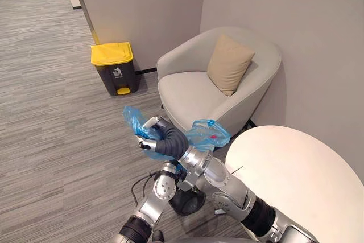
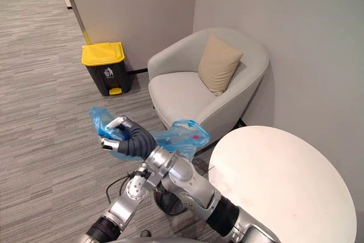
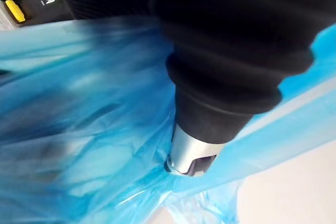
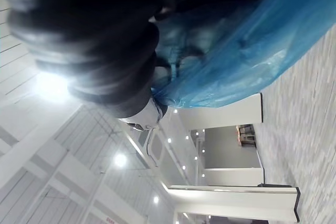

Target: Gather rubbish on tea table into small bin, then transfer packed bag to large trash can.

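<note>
I hold a blue plastic bag (image 1: 207, 134) up in front of me, with something red inside it. My right hand (image 1: 165, 139) reaches across to the left and is shut on a bunched part of the bag (image 2: 99, 119). My left arm rises from the lower left under the right forearm, and its hand is hidden behind that arm and the bag (image 3: 94, 124). The large trash can (image 1: 114, 66), dark grey with a yellow lid, stands on the carpet by the wall, well ahead of the bag. The round white tea table (image 1: 296, 169) is at the lower right.
A light grey armchair (image 1: 193, 92) with a tan cushion (image 1: 229, 64) stands between the table and the trash can, against the wall. A dark round bin (image 1: 189, 202) sits on the floor beneath my arms, partly hidden. Open carpet stretches to the left.
</note>
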